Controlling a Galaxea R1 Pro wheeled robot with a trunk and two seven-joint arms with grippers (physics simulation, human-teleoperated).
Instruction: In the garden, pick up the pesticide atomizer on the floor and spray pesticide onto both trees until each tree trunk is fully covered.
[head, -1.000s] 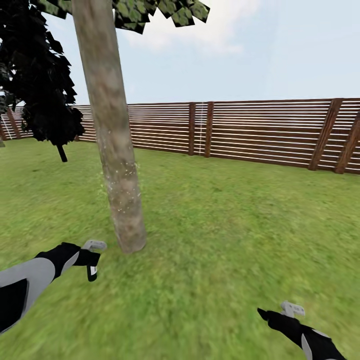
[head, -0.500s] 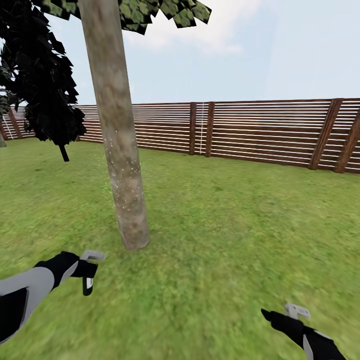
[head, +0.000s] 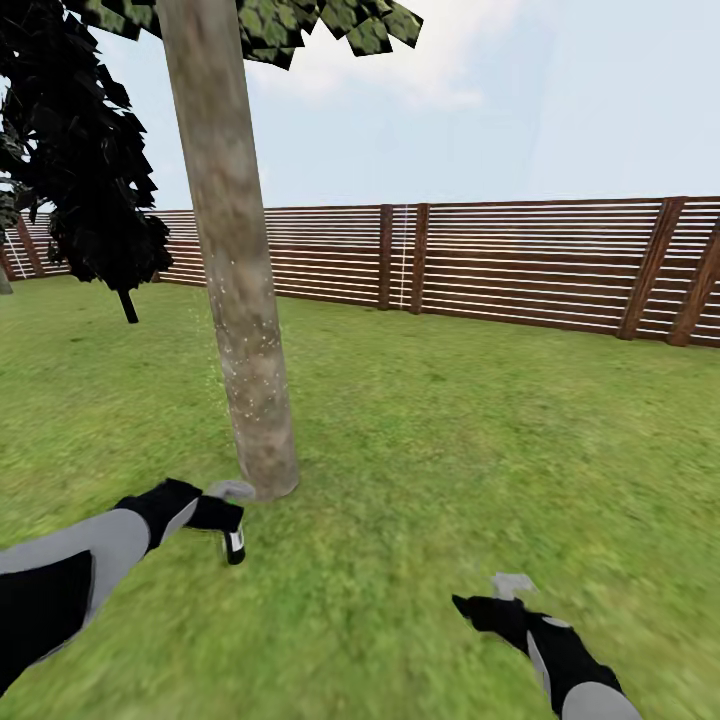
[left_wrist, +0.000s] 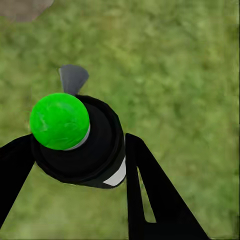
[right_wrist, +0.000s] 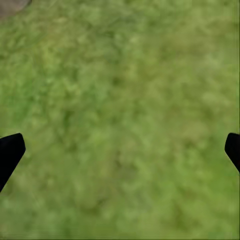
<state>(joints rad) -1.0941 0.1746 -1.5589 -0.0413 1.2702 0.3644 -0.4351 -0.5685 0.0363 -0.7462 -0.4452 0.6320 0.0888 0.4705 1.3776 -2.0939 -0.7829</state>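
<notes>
A tree stands close ahead at left, its thick mottled grey-brown tree trunk (head: 238, 300) rising to blocky green leaves (head: 300, 25). Fine pale specks dot the trunk's lower part. My left gripper (head: 226, 520) hovers just in front of the trunk's base, shut on the pesticide atomizer (head: 235, 545). In the left wrist view the atomizer (left_wrist: 97, 155) is a dark bottle with a green top and a white label patch, held between black fingers (left_wrist: 150, 195). My right gripper (head: 482, 604) is low over the lawn at right, open, its fingertips (right_wrist: 10, 152) spread wide over bare grass.
The garden lawn (head: 480, 430) stretches back to a brown slat fence (head: 520, 260). A dark column-shaped tree (head: 90, 170) stands at far left by the fence. The trunk is the one obstacle near my arms.
My left gripper has carried the atomizer right and closer to the trunk's base. My right arm has swung left and forward over the grass.
</notes>
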